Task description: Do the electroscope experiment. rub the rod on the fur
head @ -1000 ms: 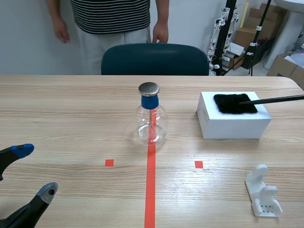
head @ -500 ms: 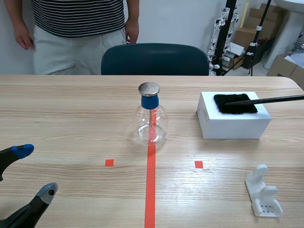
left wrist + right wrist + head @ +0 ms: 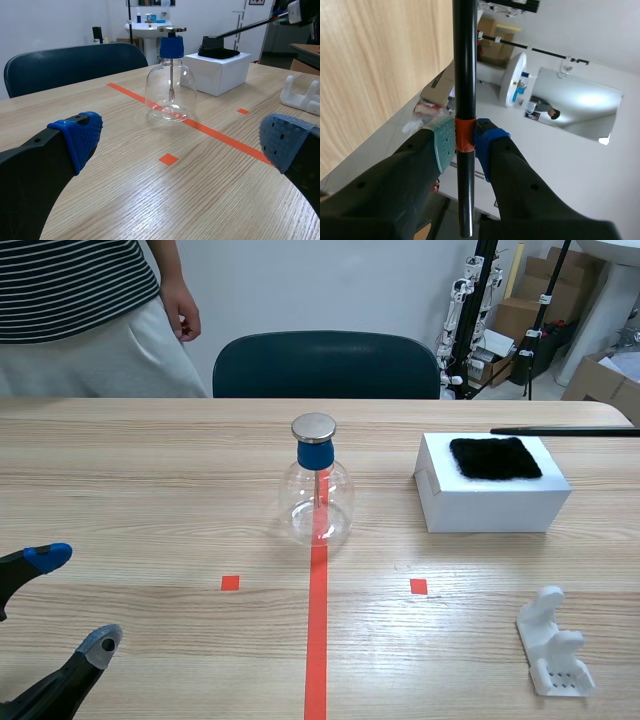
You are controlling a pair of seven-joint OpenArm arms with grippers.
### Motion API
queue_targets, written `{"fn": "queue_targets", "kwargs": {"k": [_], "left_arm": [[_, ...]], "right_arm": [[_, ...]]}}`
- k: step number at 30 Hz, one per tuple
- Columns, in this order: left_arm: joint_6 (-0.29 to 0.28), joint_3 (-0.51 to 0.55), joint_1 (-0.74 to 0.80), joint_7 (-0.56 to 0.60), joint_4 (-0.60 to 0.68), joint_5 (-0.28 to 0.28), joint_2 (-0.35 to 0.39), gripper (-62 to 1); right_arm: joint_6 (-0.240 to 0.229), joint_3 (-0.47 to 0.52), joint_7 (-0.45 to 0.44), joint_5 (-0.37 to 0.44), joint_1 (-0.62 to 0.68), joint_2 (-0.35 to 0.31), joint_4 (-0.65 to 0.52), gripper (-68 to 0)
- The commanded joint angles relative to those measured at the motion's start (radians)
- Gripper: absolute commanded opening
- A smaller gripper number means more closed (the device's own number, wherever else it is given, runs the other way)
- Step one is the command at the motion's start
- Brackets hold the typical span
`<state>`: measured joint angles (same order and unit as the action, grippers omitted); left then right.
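Note:
The black rod (image 3: 565, 430) comes in from the right edge and hangs level just behind the black fur (image 3: 495, 457), clear of it. The fur lies on top of a white box (image 3: 490, 502). In the right wrist view my right gripper (image 3: 465, 142) is shut on the rod (image 3: 465, 75) at its orange band. The glass electroscope flask (image 3: 316, 490), with blue collar and metal cap, stands on the red line. My left gripper (image 3: 72, 600) rests open at the near left, far from everything. From the left wrist view, the flask (image 3: 171, 85), fur (image 3: 217, 51) and rod (image 3: 250, 27) lie ahead of the open left gripper (image 3: 180, 140).
A white plastic stand (image 3: 555, 645) sits at the near right. A dark chair (image 3: 325, 365) is pushed against the far edge, and a person (image 3: 80, 310) in a striped shirt stands at the far left. Cartons and stands fill the back right.
The rod's tip slid across the fur, then drew back to the right and lifted off it. The person walked to the left. My left arm stayed still.

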<state>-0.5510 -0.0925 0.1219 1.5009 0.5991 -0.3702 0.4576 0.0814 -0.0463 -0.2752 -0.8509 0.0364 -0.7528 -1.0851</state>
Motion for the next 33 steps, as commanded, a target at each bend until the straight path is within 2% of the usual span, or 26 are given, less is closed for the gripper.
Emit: {"fn": "queue_targets", "kwargs": {"k": [1,3,7,11,18,21,24,29,33], "left_arm": [[0.0,0.001,0.0,0.029,0.009,0.011,0.014,1.4],[0.0,0.001,0.0,0.029,0.009,0.011,0.014,1.4],[0.0,0.001,0.0,0.029,0.009,0.011,0.014,1.4],[0.0,0.001,0.0,0.029,0.009,0.011,0.014,1.4],[0.0,0.001,0.0,0.029,0.009,0.011,0.014,1.4],[0.0,0.001,0.0,0.029,0.009,0.011,0.014,1.4],[0.0,0.001,0.0,0.029,0.009,0.011,0.014,1.4],[0.0,0.001,0.0,0.029,0.009,0.011,0.014,1.4],[0.0,0.001,0.0,0.029,0.009,0.011,0.014,1.4]], "right_arm": [[0.027,0.009,0.003,0.051,0.022,-0.062,-0.06,-67.6],[0.051,0.009,0.006,0.123,0.066,-0.087,-0.107,-67.6],[0.135,0.013,0.027,0.252,0.184,-0.141,-0.233,-67.6],[0.163,0.057,0.062,0.261,0.328,-0.158,-0.383,-67.6],[0.174,0.102,0.133,0.261,0.594,-0.147,-0.642,-67.6],[0.237,0.107,0.172,0.261,0.686,-0.104,-0.74,-67.6],[0.29,0.107,0.212,0.243,0.746,-0.018,-0.83,-67.6],[0.296,0.107,0.218,0.113,0.836,0.138,-0.924,-67.6],[0.296,0.107,0.208,0.003,0.942,0.204,-0.968,-67.6]]}}
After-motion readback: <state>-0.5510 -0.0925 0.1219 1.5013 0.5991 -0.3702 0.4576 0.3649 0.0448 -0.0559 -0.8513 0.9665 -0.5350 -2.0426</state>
